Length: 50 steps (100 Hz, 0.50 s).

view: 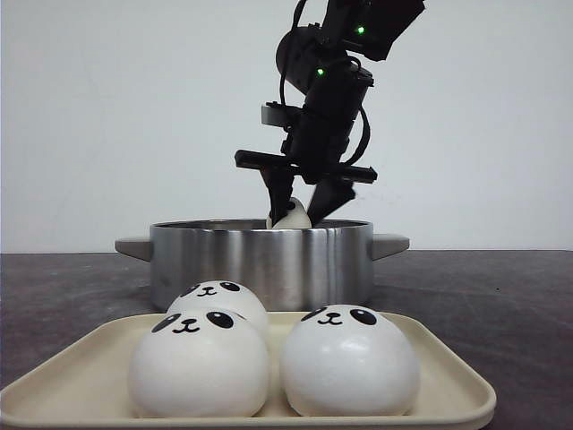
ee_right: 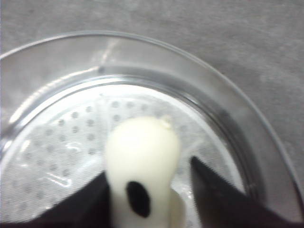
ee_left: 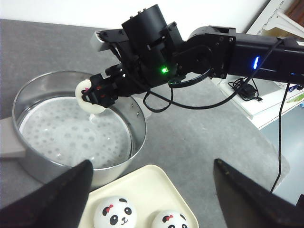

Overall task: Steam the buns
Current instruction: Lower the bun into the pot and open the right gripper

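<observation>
Between the right end effector's (view: 302, 208) fingers, bun number one (ee_left: 90, 99) sits pinched just above the steamer pot (ee_left: 137, 142); three buns (view: 349, 358) wait on the tray (view: 448, 376), nearer the idle, spread left end effector (ee_left: 152, 190).

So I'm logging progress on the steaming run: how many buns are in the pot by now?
None rests in the steamer pot yet; its perforated tray looks bare. In hand: the right gripper holds one bun just over the rim. Left: three buns wait on the beige tray. The left gripper is open and idle.
</observation>
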### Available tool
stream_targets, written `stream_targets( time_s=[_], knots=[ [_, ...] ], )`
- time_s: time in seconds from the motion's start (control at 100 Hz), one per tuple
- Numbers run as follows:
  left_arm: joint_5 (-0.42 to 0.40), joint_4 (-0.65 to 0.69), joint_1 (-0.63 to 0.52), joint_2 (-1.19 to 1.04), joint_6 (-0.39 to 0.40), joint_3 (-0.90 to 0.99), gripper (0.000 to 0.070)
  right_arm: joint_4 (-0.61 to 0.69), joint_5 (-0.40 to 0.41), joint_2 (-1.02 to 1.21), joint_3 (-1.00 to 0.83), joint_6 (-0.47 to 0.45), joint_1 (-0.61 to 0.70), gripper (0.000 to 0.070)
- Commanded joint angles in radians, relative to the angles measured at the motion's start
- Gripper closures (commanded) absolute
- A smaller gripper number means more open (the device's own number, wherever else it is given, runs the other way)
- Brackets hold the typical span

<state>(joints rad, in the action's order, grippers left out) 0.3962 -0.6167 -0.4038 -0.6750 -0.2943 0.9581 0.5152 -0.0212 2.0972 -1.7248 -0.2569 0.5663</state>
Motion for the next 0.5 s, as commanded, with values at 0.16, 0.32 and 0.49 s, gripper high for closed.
stream_targets(
  time_s=[0.16,0.32,0.49],
  knots=[
    [0.005,0.003,-0.005,-0.005,0.017,0.015,0.0214,0.028,-0.006,0.022,-0.018,0.014,0.003,0.0252],
    [0.004,0.003,-0.005,-0.005,0.018,0.015,0.0215,0.029,-0.004,0.011,-0.018,0.007,-0.003,0.0252],
    [0.003,0.003,-0.005,-0.010,0.022,0.015,0.0226,0.078,-0.003,-0.040,-0.041,0.011,-0.020,0.0293]
  ],
)
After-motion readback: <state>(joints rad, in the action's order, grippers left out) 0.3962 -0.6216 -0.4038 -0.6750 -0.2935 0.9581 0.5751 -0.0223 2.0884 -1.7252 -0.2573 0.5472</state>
